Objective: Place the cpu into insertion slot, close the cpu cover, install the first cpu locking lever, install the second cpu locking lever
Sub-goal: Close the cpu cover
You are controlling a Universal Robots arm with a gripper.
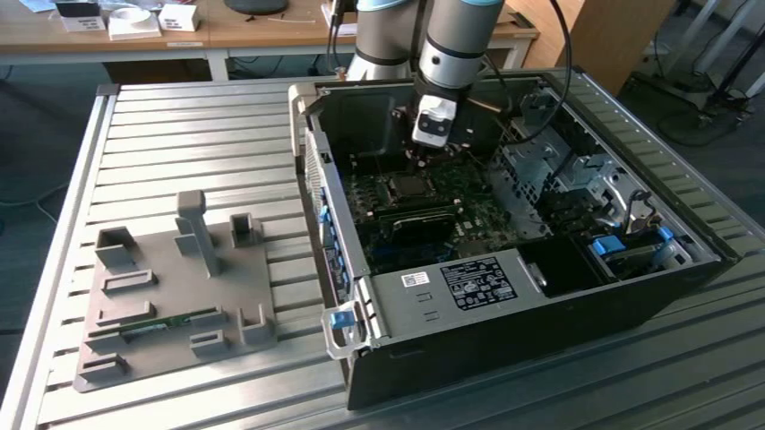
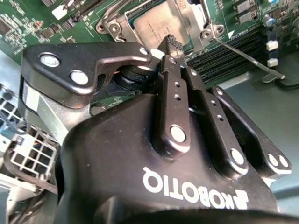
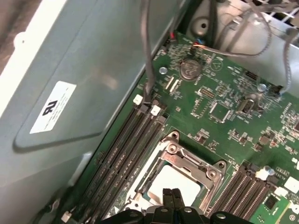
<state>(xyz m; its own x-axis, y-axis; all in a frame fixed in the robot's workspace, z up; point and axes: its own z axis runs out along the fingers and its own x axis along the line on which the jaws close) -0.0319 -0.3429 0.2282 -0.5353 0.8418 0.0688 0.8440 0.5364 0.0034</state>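
The open computer case (image 1: 478, 358) lay on its side on the ribbed metal surface (image 1: 179, 134), its green motherboard (image 1: 478, 215) bare to the camera and a grey power supply (image 1: 454, 287) filling its six o'clock end in the exterior view. In the middle of the board sat the insertion slot (image 1: 410, 186), and the cpu (image 3: 175, 184) lay flat inside it, its dull silver top showing through the window of the cpu cover (image 3: 187, 161), which was down around it in both wrist views. The pincer (image 2: 172, 44) hung straight over the chip, clenched, its two black fingertips pressed together with nothing between them; whether they touched the metal top could not be told. A thin locking lever (image 2: 247, 56) stuck out from the socket across the memory slots (image 3: 126, 149), its hooked end clear of the frame. The case walls stood close at twelve and nine o'clock of the arm. Toward eight o'clock, well apart from the case, a grey fixture tray (image 1: 179, 305) rested on the surface.
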